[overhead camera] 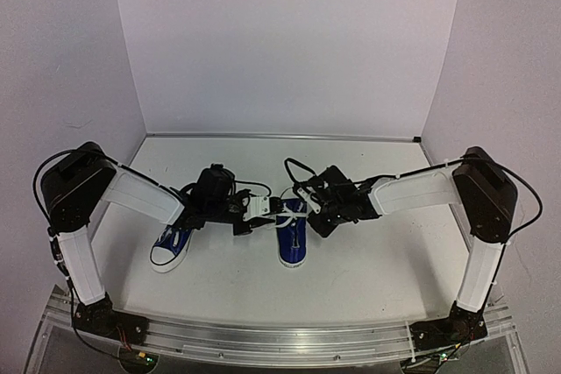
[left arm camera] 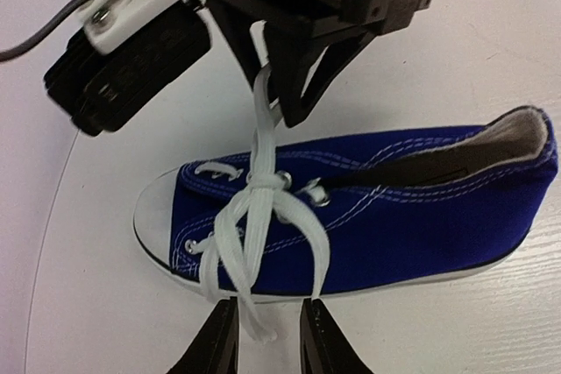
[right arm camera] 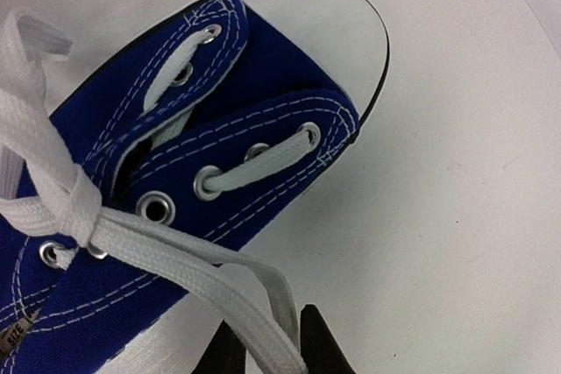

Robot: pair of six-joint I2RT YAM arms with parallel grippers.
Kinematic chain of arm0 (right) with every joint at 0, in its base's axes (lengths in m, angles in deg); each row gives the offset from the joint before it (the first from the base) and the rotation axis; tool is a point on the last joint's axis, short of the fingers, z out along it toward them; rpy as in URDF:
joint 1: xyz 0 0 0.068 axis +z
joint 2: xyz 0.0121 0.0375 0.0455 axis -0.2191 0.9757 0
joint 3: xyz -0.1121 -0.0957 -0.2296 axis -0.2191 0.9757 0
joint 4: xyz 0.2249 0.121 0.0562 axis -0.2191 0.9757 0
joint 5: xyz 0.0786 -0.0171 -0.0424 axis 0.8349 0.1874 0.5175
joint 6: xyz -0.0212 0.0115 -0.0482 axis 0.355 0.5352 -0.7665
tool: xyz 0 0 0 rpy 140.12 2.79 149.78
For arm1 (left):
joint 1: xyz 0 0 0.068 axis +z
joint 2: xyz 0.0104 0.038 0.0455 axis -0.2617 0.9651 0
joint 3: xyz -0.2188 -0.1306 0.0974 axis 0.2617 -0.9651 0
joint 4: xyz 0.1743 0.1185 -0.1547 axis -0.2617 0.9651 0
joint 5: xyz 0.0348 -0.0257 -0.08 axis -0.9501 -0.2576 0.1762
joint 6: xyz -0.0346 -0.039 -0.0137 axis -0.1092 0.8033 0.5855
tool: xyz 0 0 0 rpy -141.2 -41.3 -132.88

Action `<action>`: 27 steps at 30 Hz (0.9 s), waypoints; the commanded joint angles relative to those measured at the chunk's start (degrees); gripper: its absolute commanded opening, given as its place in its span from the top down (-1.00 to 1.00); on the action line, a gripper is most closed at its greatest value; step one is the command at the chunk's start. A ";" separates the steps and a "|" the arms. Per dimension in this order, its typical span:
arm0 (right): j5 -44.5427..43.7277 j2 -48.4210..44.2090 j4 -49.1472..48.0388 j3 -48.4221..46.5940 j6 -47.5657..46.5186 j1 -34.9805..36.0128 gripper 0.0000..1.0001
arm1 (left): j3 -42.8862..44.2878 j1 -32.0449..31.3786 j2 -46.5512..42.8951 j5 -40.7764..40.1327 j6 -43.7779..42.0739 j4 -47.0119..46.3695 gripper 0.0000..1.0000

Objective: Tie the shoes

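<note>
Two blue shoes lie on the white table: one (overhead camera: 171,247) at the left under the left arm, the other (overhead camera: 292,238) between both grippers. Over the middle shoe (left arm camera: 394,208) the white laces cross in a knot (left arm camera: 257,188). My left gripper (left arm camera: 267,332) is open beside the sole, with a loose lace end (left arm camera: 254,321) lying between its fingers. My right gripper (right arm camera: 273,349) is on the far side of the same shoe (right arm camera: 131,129), near the toe cap. Its jaws are slightly parted, and a lace loop (right arm camera: 263,299) from the knot (right arm camera: 83,212) runs between them.
White walls (overhead camera: 289,41) close off the back and both sides of the table (overhead camera: 368,260). The right gripper's (left arm camera: 273,94) body and cable fill the top of the left wrist view, just across the shoe. An aluminium rail (overhead camera: 280,335) carries the arm bases along the near edge.
</note>
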 commanded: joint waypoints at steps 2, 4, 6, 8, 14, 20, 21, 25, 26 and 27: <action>1.44 -4.37 0.48 -0.67 1.49 -1.99 0.55 | 1.07 -1.81 -0.75 1.34 -1.25 -1.83 0.51; 1.93 -5.05 0.40 -0.28 1.64 -2.59 0.55 | 0.68 -2.09 -0.87 0.74 -1.22 -2.05 0.55; 2.45 -5.42 0.40 0.06 1.73 -3.21 0.53 | 0.60 -2.60 -0.61 0.59 -1.34 -2.33 0.59; 2.83 -5.69 0.40 0.46 1.71 -3.72 0.53 | 1.60 -3.18 0.44 -0.45 -1.55 -1.83 0.59; 4.20 -5.87 0.39 0.73 1.98 -4.52 0.35 | 5.86 -3.40 4.24 -4.31 -3.56 0.99 0.58; 5.60 -4.98 0.41 0.67 2.62 -4.61 0.32 | 9.57 -3.41 7.38 -7.71 -4.44 2.26 0.54; 5.72 -4.84 0.46 0.71 2.74 -4.60 0.32 | 9.70 -3.40 7.58 -8.08 -4.47 2.07 0.53; 5.09 -4.07 0.56 0.58 3.52 -4.62 0.31 | 8.92 -3.40 7.47 -8.84 -4.63 0.52 0.47; 4.89 -3.82 0.60 0.53 3.58 -4.61 0.31 | 8.86 -3.38 7.47 -9.17 -4.79 0.40 0.44; 4.80 -3.41 0.71 0.42 3.78 -4.61 0.27 | 8.72 -3.39 7.33 -9.33 -4.93 0.20 0.41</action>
